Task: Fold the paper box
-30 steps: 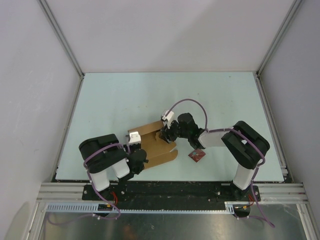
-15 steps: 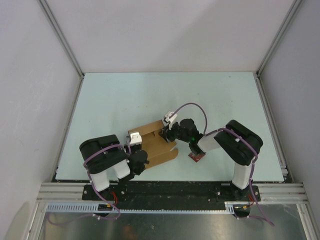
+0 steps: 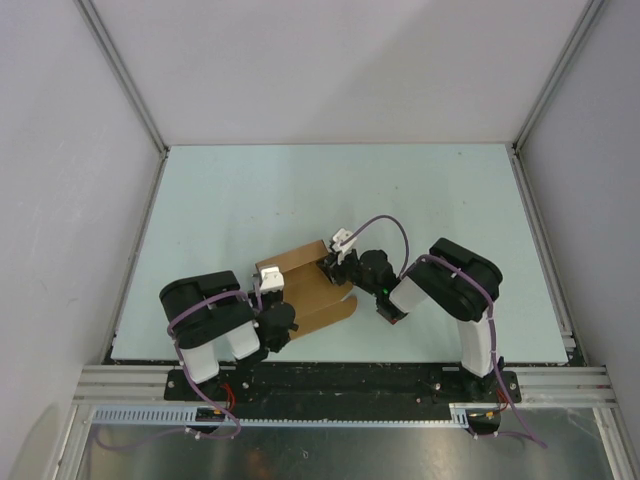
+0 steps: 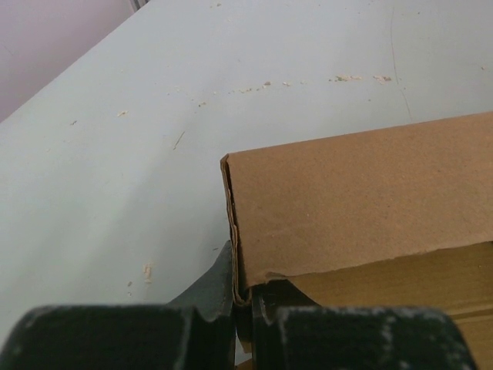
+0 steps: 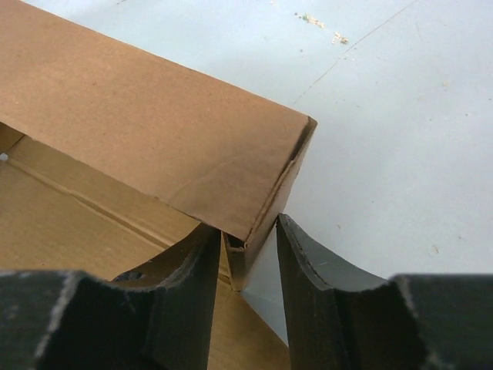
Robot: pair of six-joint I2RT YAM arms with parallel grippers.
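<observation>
Top view: paper box (image 3: 312,292) sits on the pale table (image 3: 300,190), lower centre of the frame, just above the table's bottom edge and between the two arms. It's brown kraft and lies skewed, with its far wall climbing toward the upper right. That wall is stood up; the panel at the lower right lies flat on the table.

Left gripper (image 4: 243,308): clamped tight on the box's left-hand corner. In the left wrist view, the edge of the raised wall runs straight down into the pinch at bottom centre, with black fingers (image 4: 206,287) on either side and no gap showing. The wall fills the right half of that frame; bare table with a few crumbs (pale specks) fills the upper left.

Right gripper (image 5: 245,266): jaws apart, straddling the opposite corner of the same raised wall. In the right wrist view, the left finger sits right against the folded corner tab. The right finger stands off it, with a sliver of table visible between, so it isn't clamped. The box's inner floor is at the lower left of that frame, table at the upper right.

A small dark red square (image 3: 389,316) peeks out under the right arm, just right of the box and mostly covered.
</observation>
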